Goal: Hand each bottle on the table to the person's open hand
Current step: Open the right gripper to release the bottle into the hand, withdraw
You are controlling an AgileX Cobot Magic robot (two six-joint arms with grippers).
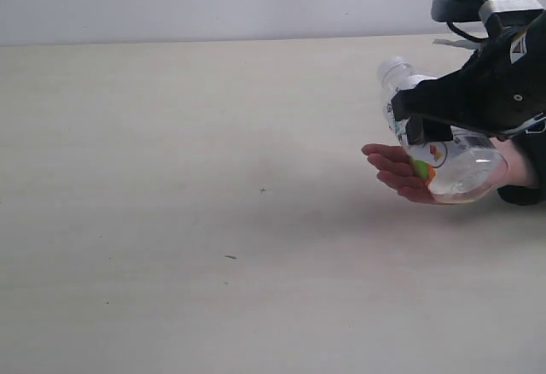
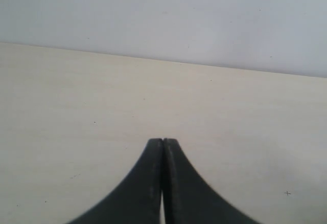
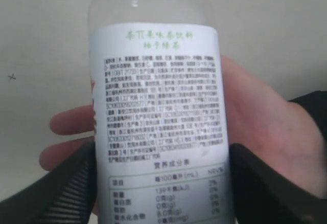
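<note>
Exterior view first: over at the right edge of the table [image 1: 213, 178] the right gripper [image 1: 418, 118] is clamped around a clear bottle [image 1: 456, 169] with a white label, tilted with its neck pointing up and away. Its lower end sits right in a person's open hand [image 1: 394, 169], palm up, looks like touching. Left wrist view: the left gripper [image 2: 163, 150] has both jaws pressed flat together, holding nothing, well above bare tabletop [image 2: 76, 106] with a pale wall [image 2: 163, 14] behind. Right wrist view: same bottle [image 3: 161, 96] fills the frame, label full of small print plus green text, right gripper [image 3: 162, 183] squeezing it from both sides, and the hand [image 3: 265, 121] spread right behind it.
</note>
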